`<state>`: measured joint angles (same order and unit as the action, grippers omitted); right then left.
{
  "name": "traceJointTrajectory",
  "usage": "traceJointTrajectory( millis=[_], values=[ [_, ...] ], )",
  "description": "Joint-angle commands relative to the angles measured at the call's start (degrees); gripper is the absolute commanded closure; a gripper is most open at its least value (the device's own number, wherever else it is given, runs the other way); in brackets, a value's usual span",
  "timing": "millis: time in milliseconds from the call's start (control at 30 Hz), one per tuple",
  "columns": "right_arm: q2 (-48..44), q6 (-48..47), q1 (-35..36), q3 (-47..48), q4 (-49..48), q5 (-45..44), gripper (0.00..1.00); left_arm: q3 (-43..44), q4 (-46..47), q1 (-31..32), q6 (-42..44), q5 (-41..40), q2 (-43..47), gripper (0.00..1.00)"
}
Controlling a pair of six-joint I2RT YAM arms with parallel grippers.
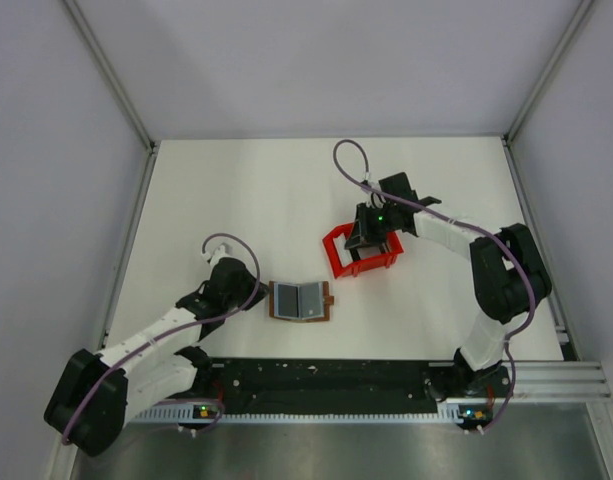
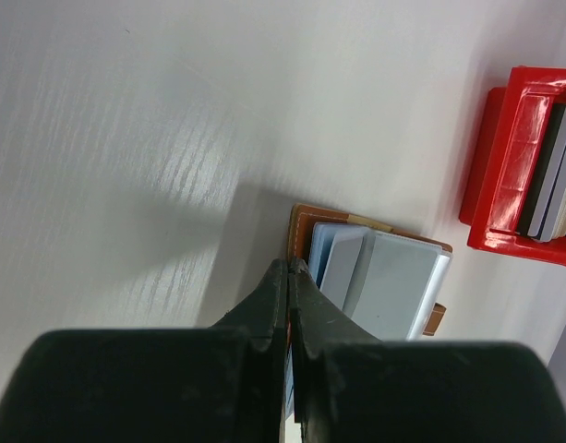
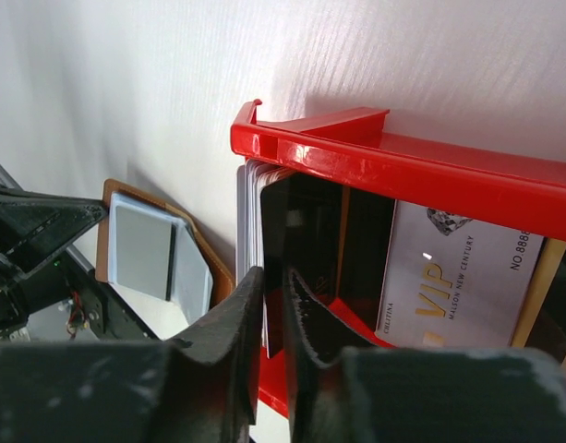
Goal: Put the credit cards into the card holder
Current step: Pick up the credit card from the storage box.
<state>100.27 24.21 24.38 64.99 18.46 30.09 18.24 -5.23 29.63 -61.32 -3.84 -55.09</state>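
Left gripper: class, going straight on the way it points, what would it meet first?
The open card holder: the left gripper has its shut tips at its brown edge, perhaps touching already.

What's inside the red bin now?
The red plastic bin holds, on edge, a glossy black card in the right gripper, a white VIP card and pale cards beside them. Its floor is hidden.

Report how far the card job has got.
Done: the card holder lies open, pockets up; no card clearly sits in it. In hand: the left tool is shut on its edge, and the right tool pinches a dark card standing in the red bin. Left: lift that card across, slot it, then the VIP card and the others in the bin.
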Motion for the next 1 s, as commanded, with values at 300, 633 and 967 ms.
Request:
traceJointTrajectory(
  millis=[300,633,967],
  values=[
    [-2.8,0.49,-0.3,2.33,-1.49,-3.54,0.95,-0.57,2.25,-0.45,1.03,0.58,-0.54,1.0],
    [-3.5,0.14,-0.56,2.77,-1.23,-6.09,0.97,-0.31,2.33,-0.62,1.11,0.58,-0.63,1.0],
    [-2.44,-1.09,-0.3,1.8,-0.88,-9.17,0.78,-0.31,2.86,-0.8,1.2,1.02,-1.16,1.0]
  ],
)
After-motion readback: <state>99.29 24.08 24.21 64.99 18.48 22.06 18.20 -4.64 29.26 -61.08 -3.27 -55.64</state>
